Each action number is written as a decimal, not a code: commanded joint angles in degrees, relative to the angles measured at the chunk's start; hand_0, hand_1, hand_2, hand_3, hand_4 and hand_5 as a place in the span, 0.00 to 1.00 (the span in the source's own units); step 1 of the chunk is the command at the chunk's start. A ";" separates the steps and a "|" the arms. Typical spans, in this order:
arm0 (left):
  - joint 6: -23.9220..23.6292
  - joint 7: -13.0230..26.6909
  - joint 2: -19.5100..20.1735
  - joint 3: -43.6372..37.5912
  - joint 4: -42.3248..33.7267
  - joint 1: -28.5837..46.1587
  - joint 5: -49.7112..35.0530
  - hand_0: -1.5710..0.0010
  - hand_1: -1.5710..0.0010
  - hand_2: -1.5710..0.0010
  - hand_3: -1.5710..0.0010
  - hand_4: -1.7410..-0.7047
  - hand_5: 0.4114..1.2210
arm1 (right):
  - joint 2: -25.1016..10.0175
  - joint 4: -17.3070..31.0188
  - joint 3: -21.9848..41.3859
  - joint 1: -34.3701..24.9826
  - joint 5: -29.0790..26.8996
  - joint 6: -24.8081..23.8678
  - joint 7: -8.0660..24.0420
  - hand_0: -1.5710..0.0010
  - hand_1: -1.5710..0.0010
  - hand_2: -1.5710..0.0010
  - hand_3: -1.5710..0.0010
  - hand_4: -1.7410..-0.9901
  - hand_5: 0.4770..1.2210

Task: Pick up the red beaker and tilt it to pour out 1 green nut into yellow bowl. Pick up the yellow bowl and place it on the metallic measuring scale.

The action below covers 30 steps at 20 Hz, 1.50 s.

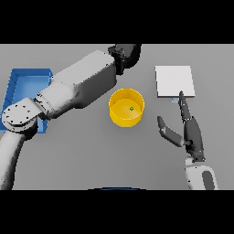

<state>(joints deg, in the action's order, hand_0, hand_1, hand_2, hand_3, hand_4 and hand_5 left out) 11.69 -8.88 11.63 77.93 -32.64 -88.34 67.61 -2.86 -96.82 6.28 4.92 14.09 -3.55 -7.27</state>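
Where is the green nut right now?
In the head view, the green nut lies inside the yellow bowl at table centre, left of the metallic measuring scale.

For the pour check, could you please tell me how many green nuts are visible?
1: a small green nut lies inside the round yellow bowl. Others may be hidden.

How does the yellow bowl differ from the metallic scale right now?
The yellow bowl is round with raised walls; the metallic scale is a flat pale square. The bowl holds a small green nut; the scale's top is bare. The bowl sits mid-table, the scale further right. Both rest on the grey table.
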 commanded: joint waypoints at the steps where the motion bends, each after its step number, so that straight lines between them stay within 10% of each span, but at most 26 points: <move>1: -0.92 -0.58 0.70 -0.97 1.45 -1.65 -0.95 0.00 0.00 0.00 0.00 0.02 1.00 | -0.36 0.25 -0.24 -0.31 -0.14 0.18 -0.02 1.00 1.00 1.00 1.00 0.78 0.24; 3: -2.67 -1.10 2.93 -3.51 3.97 -5.08 -3.45 0.00 0.00 0.00 0.25 0.01 1.00 | -0.69 -0.14 -0.18 -0.36 0.18 0.07 -0.93 1.00 1.00 1.00 1.00 0.77 0.25; 12: -6.25 8.86 11.38 -32.14 24.58 -10.63 -34.65 0.00 0.00 0.00 0.11 0.00 1.00 | -0.38 1.24 0.69 -2.14 2.61 -1.37 0.49 1.00 1.00 1.00 1.00 0.80 0.21; 19: -15.12 11.97 20.67 -45.61 31.49 -0.62 -54.55 0.00 0.00 0.00 0.03 0.00 1.00 | -0.33 1.56 -0.18 -2.11 -3.17 2.70 -1.58 1.00 1.00 1.00 1.00 0.85 0.22; 23: -19.78 19.60 21.68 -49.94 33.94 4.84 -62.41 0.00 0.00 0.00 0.01 0.00 1.00 | -0.85 1.68 -0.28 -2.78 -3.49 3.23 -0.87 1.00 1.00 1.00 1.00 0.78 0.25; 30: -23.89 18.83 21.65 -56.36 34.33 13.72 -73.18 0.00 0.00 0.00 0.13 0.00 1.00 | -0.97 1.73 0.89 -2.13 -1.26 2.69 -2.09 1.00 1.00 1.00 1.00 0.73 0.30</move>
<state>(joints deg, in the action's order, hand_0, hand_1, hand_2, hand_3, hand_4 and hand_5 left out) -12.14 9.91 33.27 21.58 1.70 -74.54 -5.70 -3.85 -95.09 7.16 2.81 12.83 -0.88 -9.34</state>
